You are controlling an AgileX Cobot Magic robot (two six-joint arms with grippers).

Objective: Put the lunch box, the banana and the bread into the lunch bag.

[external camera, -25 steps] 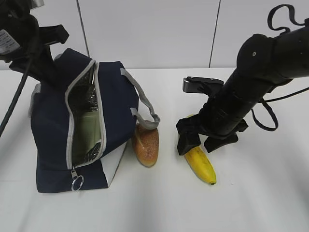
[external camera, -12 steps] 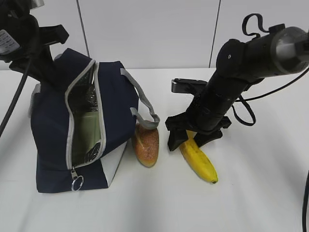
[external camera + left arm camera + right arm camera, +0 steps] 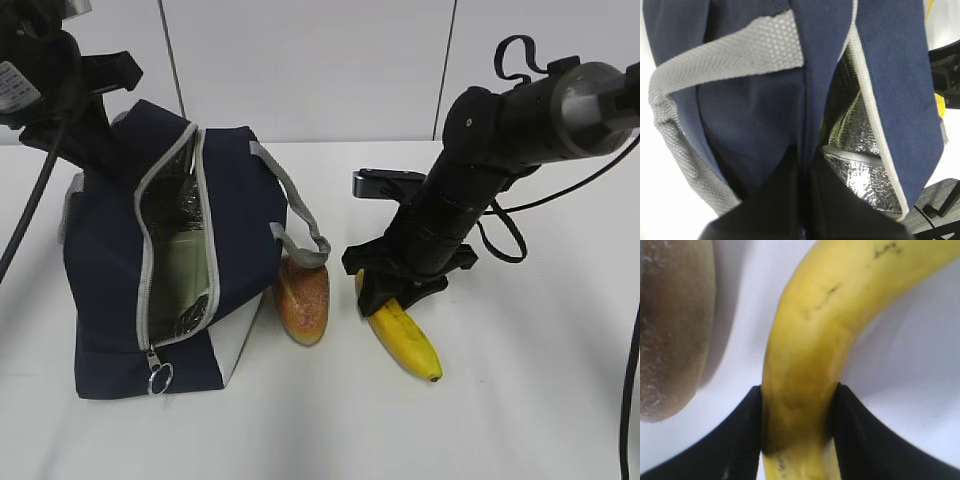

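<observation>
Right fingers [image 3: 742, 440] clamped on banana [image 3: 402, 334], lower centre-right on white worktop [image 3: 520, 400]. Bread [image 3: 303, 296] just left, touching open lunch bag [image 3: 110, 280] at left. Left fingers [image 3: 780, 205] pressed together, pinching bag fabric. Lunch box [image 3: 185, 270] inside.

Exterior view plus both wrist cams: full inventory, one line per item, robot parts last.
lunch bag: one, navy with grey zipper and straps, foil lining, unzipped, table left.
lunch box: one, pale green, inside the bag.
bread: one, golden-brown, on table against the bag's right side.
banana: one, yellow, on table right of bread.
table: one, white.
left gripper: one, black, shut on bag fabric at its top.
right gripper: one, black, fingers pressed against both sides of banana.
</observation>
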